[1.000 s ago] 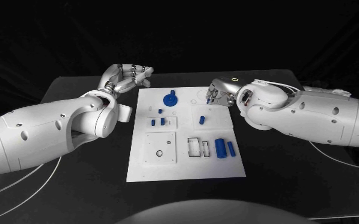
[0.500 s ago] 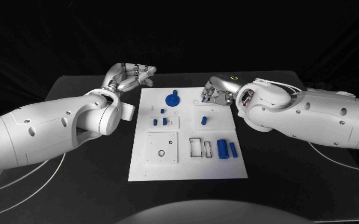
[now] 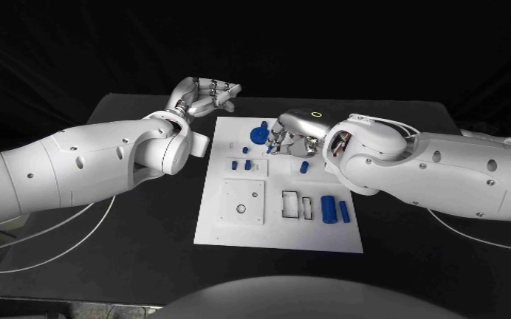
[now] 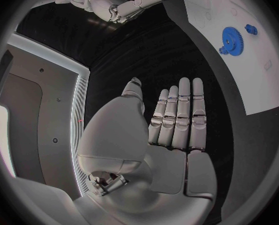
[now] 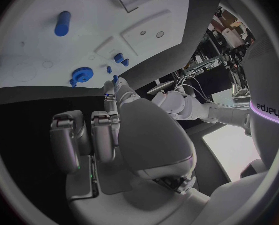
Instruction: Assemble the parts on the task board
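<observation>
The white task board [image 3: 279, 229] lies mid-table. A blue gear [image 3: 259, 135] stands near its far edge, with small blue pegs [image 3: 241, 165] and another peg [image 3: 303, 166] behind the middle. A blue cylinder [image 3: 328, 208] and a bar [image 3: 344, 213] lie at the near right. My right hand [image 3: 289, 131] hovers over the far part of the board, right beside the gear, and pinches a small blue part [image 5: 115, 78] at its fingertips. My left hand [image 3: 207, 97] is off the board's far left corner with its fingers [image 4: 177, 117] stretched out and nothing in them.
A raised square plate with a hole [image 3: 243, 201] and rectangular slots [image 3: 295, 205] sit on the near half of the board. Black table [image 3: 139, 252] surrounds the board. My two white forearms flank it on both sides.
The camera has shifted. My right hand has moved left across the board's far edge, from the right corner to beside the gear. My left hand stays off the far left corner.
</observation>
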`<state>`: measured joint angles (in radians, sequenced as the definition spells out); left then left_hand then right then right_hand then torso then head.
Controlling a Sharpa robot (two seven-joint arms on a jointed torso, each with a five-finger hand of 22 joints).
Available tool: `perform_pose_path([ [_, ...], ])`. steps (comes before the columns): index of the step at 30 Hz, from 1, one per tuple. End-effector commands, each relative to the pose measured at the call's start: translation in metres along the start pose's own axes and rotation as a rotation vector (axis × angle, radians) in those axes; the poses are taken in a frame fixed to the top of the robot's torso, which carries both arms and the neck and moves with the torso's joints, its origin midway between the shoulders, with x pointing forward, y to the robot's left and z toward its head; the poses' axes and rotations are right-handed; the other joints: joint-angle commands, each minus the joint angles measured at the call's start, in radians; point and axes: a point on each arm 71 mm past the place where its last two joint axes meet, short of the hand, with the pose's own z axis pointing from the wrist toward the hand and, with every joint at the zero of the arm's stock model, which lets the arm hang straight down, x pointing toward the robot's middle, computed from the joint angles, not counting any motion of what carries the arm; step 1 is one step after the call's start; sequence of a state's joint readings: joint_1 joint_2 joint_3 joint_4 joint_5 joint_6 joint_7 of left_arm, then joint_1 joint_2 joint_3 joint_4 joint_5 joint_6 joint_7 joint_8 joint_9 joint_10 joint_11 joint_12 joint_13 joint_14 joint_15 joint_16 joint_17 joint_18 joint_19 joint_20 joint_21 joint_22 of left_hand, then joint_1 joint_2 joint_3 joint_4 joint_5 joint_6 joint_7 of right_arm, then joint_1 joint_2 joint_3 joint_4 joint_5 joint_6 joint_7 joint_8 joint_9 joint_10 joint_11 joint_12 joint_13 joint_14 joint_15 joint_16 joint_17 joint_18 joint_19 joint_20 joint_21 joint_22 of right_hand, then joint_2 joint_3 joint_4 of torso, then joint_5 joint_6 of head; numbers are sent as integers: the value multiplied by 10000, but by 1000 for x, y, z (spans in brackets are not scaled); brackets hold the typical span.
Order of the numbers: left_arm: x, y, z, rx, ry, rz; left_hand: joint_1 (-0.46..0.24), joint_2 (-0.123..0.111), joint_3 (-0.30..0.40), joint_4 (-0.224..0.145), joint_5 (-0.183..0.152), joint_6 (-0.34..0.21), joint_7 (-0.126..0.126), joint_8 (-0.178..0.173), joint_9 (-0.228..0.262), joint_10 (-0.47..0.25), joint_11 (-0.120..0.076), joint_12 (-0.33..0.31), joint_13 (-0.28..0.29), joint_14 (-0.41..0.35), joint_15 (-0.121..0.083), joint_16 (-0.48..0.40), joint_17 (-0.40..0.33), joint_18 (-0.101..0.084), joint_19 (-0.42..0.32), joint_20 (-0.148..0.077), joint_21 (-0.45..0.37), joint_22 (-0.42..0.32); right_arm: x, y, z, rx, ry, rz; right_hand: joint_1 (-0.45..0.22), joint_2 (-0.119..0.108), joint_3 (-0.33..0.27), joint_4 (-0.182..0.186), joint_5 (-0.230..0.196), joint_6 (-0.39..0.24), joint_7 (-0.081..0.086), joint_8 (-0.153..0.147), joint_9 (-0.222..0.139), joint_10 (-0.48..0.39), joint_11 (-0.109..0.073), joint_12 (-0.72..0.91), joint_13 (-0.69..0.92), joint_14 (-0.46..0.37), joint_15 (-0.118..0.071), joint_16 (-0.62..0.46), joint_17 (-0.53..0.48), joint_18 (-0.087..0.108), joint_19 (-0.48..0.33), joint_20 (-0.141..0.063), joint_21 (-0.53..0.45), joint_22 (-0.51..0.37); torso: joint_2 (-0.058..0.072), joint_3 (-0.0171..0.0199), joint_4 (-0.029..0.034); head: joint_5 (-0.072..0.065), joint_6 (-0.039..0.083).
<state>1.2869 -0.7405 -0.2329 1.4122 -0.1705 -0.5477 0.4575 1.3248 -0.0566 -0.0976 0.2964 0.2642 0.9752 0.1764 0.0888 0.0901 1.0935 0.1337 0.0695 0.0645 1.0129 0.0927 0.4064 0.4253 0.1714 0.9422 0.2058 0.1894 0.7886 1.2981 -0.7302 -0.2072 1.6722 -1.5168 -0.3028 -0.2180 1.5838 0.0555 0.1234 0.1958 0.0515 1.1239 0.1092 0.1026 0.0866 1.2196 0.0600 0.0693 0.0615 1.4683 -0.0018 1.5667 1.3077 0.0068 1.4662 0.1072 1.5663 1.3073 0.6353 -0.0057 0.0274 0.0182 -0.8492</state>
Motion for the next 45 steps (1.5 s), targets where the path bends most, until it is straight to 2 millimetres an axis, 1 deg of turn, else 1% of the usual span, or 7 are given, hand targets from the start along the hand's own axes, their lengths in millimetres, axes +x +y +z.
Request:
perform_pose_path([
  [1, 2, 0, 1, 55, 148, -96, 22, 109, 38, -32, 28, -63, 23, 65, 13, -87, 0, 15, 7, -88, 15, -38, -16, 113, 54, 22, -39, -11, 8, 10, 2, -650, 602, -461, 7, -60, 80, -5, 64, 17, 48, -34, 24, 15, 77, -53, -15, 1025, 82, 41, 2631, -68, 1046, 38, 45, 2635, -13, -14, 10, 50, -78],
  [4, 1, 0, 1, 59, 132, -85, 22, 109, 38, -32, 28, -63, 23, 65, 13, -87, 0, 15, 7, -88, 15, -38, -16, 113, 54, 22, -39, -11, 14, 16, 4, -834, 801, -577, 13, -63, 90, -10, 65, 12, 52, -40, 22, 8, 81, -59, -16, 1025, 88, 41, 2631, -68, 1046, 44, 45, 2635, -21, -21, 12, 40, -126],
  [7, 0, 0, 1, 59, 111, -74, 22, 109, 38, -32, 28, -63, 23, 65, 13, -87, 0, 15, 7, -88, 15, -38, -16, 113, 54, 22, -39, -11, 21, 20, 5, -952, 1068, -674, 14, -67, 96, -13, 65, 8, 57, -45, 21, 2, 85, -63, -16, 1025, 91, 41, 2631, -68, 1046, 49, 45, 2635, -12, -5, 1, 47, -148],
  [18, -1, 0, 1, 62, 103, -73, 31, 119, 36, -33, 29, -68, 25, 65, 13, -91, 2, 15, 7, -95, 17, -41, -22, 113, 53, 23, -49, -22, 44, 28, 8, -1108, 2061, -1152, 23, -77, 125, -23, 64, -15, 71, -68, 15, -30, 99, -78, -18, 1025, 103, 41, 2631, -68, 1046, 65, 45, 2635, 6, 5, -11, 50, -235],
  [26, -1, 0, 1, 63, 109, -74, 36, 125, 35, -33, 30, -71, 26, 65, 13, -93, 3, 15, 7, -100, 18, -43, -26, 113, 53, 24, -54, -27, 55, 31, 8, -1182, 2332, -1104, 22, -77, 130, -22, 63, -17, 74, -71, 14, -34, 101, -79, -18, 1025, 105, 41, 2631, -68, 1046, 67, 45, 2635, 11, 6, -18, 21, -235],
  [31, 0, 0, 1, 67, 115, -78, 36, 125, 35, -33, 30, -71, 26, 65, 13, -93, 3, 15, 7, -100, 18, -43, -26, 113, 53, 24, -54, -27, 59, 33, 9, -1217, 2330, -1038, 22, -77, 133, -23, 63, -19, 76, -73, 13, -37, 102, -80, -18, 1025, 106, 41, 2631, -68, 1046, 69, 45, 2635, 5, 6, 0, 11, -235],
  [45, -1, 0, 0, 70, 99, -78, 48, 151, 34, -33, 33, -78, 27, 66, 13, -97, 4, 16, 8, -107, 21, -44, -35, 113, 54, 27, -70, -45, 64, 36, 12, -1285, 2481, -1001, 15, -83, 148, -22, 64, -32, 94, -88, 10, -48, 115, -80, -17, 1025, 120, 41, 2631, -68, 1046, 80, 45, 2635, 2, -3, 0, -32, -235],
])
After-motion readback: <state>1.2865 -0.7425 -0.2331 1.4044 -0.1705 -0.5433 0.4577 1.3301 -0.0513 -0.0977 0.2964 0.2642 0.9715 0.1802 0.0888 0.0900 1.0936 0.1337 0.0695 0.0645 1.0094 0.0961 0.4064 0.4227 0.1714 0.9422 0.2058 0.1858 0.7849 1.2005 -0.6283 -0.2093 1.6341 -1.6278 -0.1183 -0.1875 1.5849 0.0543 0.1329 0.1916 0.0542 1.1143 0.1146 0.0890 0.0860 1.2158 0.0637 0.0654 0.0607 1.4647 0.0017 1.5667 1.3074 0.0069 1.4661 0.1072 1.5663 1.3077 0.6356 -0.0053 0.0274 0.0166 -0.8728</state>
